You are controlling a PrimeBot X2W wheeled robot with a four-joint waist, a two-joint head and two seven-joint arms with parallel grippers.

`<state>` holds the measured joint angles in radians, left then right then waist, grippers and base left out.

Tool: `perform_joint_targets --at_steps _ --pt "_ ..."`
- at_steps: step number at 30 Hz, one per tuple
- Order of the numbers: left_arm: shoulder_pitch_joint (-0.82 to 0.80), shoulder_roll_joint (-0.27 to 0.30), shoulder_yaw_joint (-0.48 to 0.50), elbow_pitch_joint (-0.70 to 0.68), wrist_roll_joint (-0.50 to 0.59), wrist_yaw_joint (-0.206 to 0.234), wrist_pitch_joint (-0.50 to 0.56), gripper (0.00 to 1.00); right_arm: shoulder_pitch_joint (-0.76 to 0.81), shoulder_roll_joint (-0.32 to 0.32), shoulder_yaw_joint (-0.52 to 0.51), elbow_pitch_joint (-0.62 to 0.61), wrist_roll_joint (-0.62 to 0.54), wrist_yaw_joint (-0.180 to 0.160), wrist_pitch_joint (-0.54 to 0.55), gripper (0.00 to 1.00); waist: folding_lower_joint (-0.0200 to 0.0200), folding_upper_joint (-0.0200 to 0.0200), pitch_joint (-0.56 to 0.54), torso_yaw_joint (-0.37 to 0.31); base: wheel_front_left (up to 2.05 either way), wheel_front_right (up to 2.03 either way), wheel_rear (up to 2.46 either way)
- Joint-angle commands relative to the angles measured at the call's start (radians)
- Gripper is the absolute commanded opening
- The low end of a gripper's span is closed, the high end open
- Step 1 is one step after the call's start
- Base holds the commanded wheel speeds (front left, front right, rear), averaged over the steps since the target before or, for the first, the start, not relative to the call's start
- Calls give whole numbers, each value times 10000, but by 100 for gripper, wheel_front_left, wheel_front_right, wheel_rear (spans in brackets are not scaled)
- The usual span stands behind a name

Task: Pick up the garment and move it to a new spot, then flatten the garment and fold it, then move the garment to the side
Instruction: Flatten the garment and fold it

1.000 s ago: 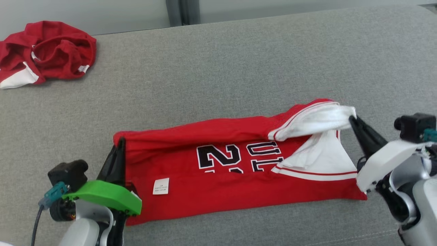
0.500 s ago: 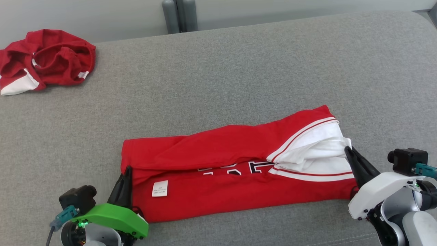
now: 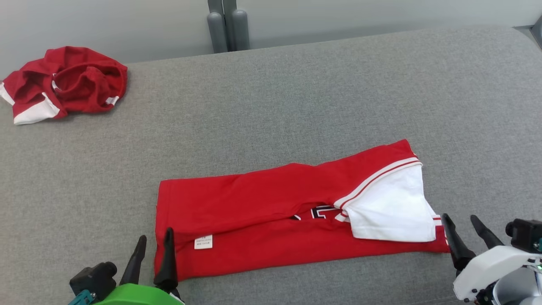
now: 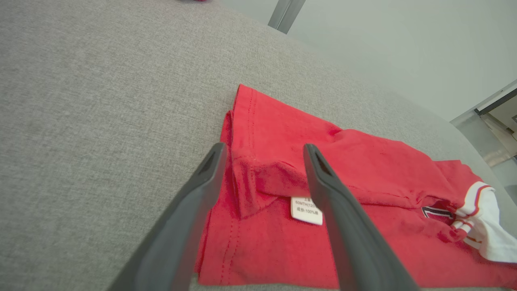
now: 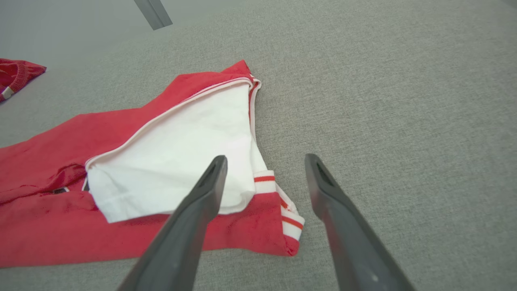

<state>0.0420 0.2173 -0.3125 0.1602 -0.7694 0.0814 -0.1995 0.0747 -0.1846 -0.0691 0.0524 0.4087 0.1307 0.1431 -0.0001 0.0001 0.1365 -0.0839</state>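
As the left gripper (image 3: 156,235) and right gripper (image 3: 459,217) are held wide and empty at its ends, the shirt (image 3: 262,199) is laid folded lengthwise on the couch (image 3: 296,93), seemingly so a second fold can be taken.

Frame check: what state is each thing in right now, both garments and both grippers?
red jersey: folded lengthwise, lying on the grey cushion, white part on top at its right end.
second red garment: crumpled in a heap at the far left.
left gripper: open at the jersey's left end, holding nothing.
right gripper: open by the jersey's right end, holding nothing.
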Motion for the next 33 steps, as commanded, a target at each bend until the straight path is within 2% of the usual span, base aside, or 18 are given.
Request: perform_joint_targets --at_steps 1,9,13,23,30,33 --pt "170 115 107 -177 92 103 -138 100 211 21 -192 -95 -137 0 -82 100 1 -1 -151 56 0 0 0" --pt "73 54 348 -658 616 429 -478 100 154 45 -506 -525 -310 1 253 100 1 -1 -571 163 0 0 0" --pt "-48 -76 437 -694 664 494 -560 100 -347 -68 -316 -162 -401 1 633 100 1 -1 -677 251 0 0 0" --pt "-84 -140 745 -696 745 474 -620 100 -2163 -488 468 2714 -720 0 1261 100 1 -1 -643 697 0 0 0" --pt "-159 -209 881 -688 780 427 -651 100 -3269 -677 1001 4921 -613 0 1331 100 1 -1 -504 1002 0 0 0" --pt "-173 -236 950 -656 786 417 -659 100 -3500 -654 1337 5431 -396 0 1327 100 1 -1 -473 1060 0 0 0"
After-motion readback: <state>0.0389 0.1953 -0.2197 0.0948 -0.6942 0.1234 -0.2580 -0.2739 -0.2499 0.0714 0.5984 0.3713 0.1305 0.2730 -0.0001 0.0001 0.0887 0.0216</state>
